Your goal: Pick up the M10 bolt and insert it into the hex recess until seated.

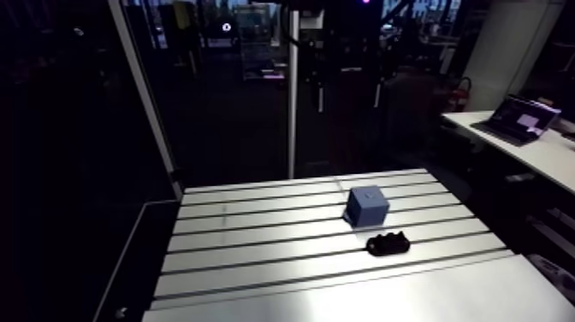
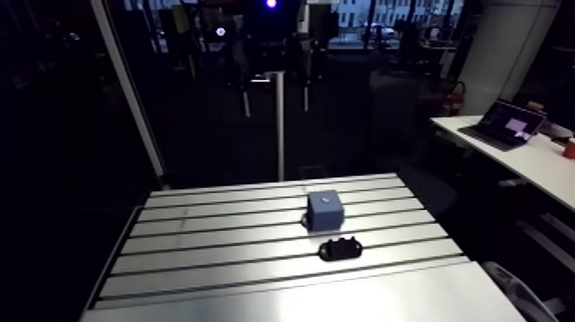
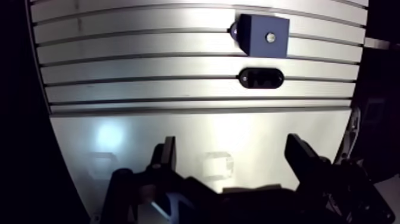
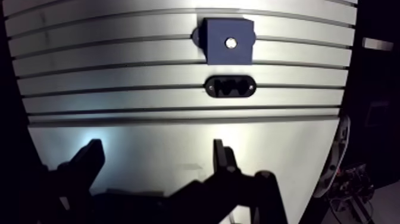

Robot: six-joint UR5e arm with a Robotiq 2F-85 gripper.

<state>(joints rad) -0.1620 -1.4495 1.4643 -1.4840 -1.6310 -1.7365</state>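
Observation:
A blue cube-shaped block (image 3: 263,36) stands on the slotted table (image 1: 257,240), with a small bright round spot in the middle of its top face. Just in front of it, toward the gripper, lies a black oval holder (image 3: 261,77) with a dark shape in its recess; I cannot make out a bolt for certain. In the wrist view my gripper (image 3: 233,154) is open, its two dark fingers (image 3: 166,156) wide apart over the smooth plate, with nothing between them. It is well short of the holder and the block. The arm view shows the block (image 1: 368,206) and the holder (image 1: 388,244), and my dark gripper at the top.
A smooth metal plate (image 3: 149,131) covers the table's near part under the gripper. Several slots run across the table beyond it. The table's side edges drop off into dark on both sides.

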